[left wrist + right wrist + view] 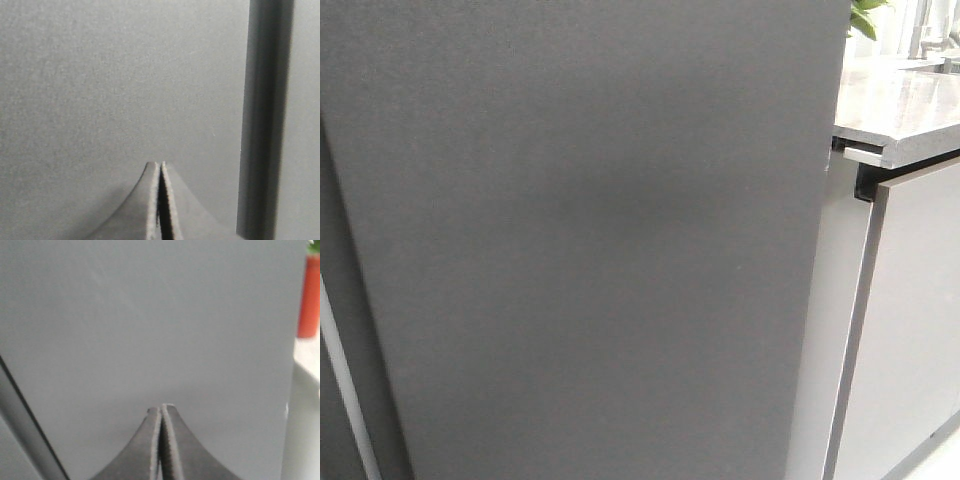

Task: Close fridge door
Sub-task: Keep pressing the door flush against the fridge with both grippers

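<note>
Dark grey matte fridge door (580, 240) fills most of the front view, leaning slightly, its right edge against a pale grey cabinet front (915, 330) with thin dark rim. Grey stone countertop (900, 110) above that; green plant leaves (865, 15) at the far corner. Neither arm shows from the front. Left wrist view: vertical recessed groove (265, 115) in the door, left gripper (160, 165) pressed closed, holding nothing. Right wrist view only: red object (310, 297), blurred; right gripper (161, 407) closed, empty, near the panel.

All 3 cameras face the fridge door (580, 240) at close range.
</note>
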